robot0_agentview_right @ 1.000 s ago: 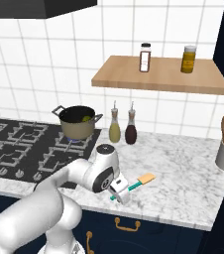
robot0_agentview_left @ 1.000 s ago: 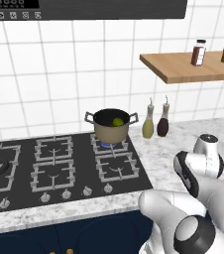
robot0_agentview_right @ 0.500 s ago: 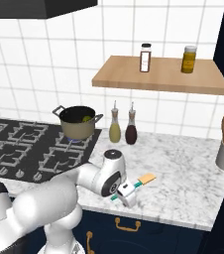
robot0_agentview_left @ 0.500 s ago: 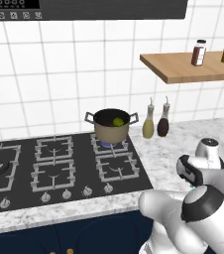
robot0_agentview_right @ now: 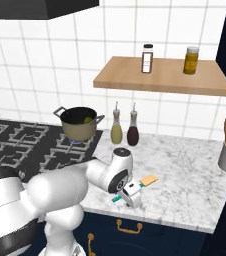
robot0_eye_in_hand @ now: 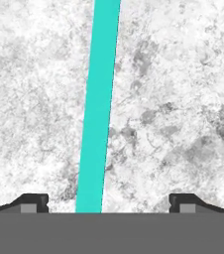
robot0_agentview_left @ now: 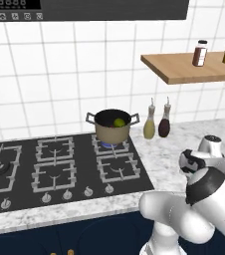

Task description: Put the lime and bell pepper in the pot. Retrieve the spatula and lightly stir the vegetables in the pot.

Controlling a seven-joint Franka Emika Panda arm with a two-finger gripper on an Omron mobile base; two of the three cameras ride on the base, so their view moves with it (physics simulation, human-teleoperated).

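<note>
Gripper (robot0_eye_in_hand: 109, 202) low over marble counter (robot0_eye_in_hand: 183, 99), fingers spread apart astride teal spatula (robot0_eye_in_hand: 98, 109) handle; no contact evident.

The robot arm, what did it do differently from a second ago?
The arm swung further right along the counter, and the gripper came down over the spatula, its open fingers now either side of the teal handle. Nothing has been grabbed yet. The spatula stayed flat on the marble counter, and the pot with the lime stayed on the stove.
</note>
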